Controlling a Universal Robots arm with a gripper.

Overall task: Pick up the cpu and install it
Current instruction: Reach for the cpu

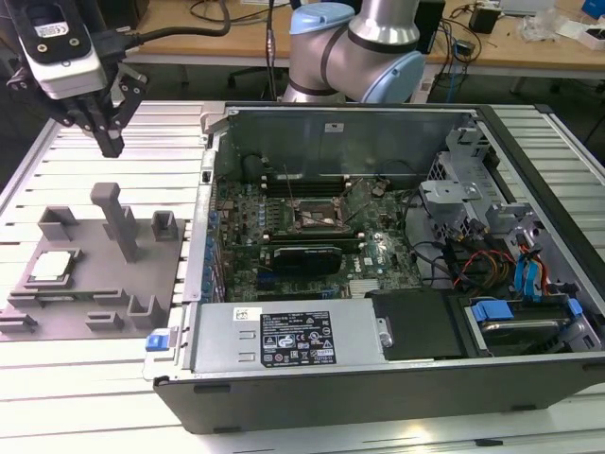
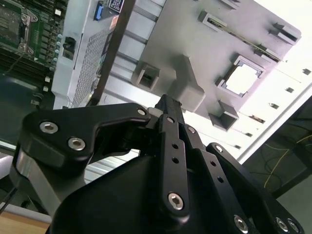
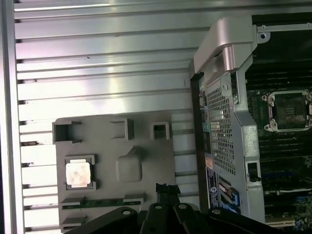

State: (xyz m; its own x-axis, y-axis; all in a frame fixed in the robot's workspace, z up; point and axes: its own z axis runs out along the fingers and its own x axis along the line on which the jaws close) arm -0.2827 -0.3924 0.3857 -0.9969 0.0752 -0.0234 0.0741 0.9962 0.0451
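The cpu [image 1: 52, 267] is a pale silver square chip lying flat in a recess of the grey fixture plate [image 1: 85, 293] at the exterior view's left. It also shows in both wrist views, cpu [image 2: 242, 79] and cpu [image 3: 78, 173]. My gripper [image 1: 112, 142] hangs well above the slatted table, behind the plate, with its fingers together and nothing between them. Its black fingers [image 2: 168, 122] point towards the plate's post, and the gripper [image 3: 167, 187] sits off to the side of the chip. The motherboard socket [image 1: 317, 216] lies open inside the computer case.
An upright grey post [image 1: 118, 222] and several small blocks stand on the fixture plate. The open computer case [image 1: 378, 378] takes up the exterior view's middle and right, with its metal wall [image 3: 224, 122] between plate and motherboard. The arm's base [image 1: 354, 47] stands behind the case.
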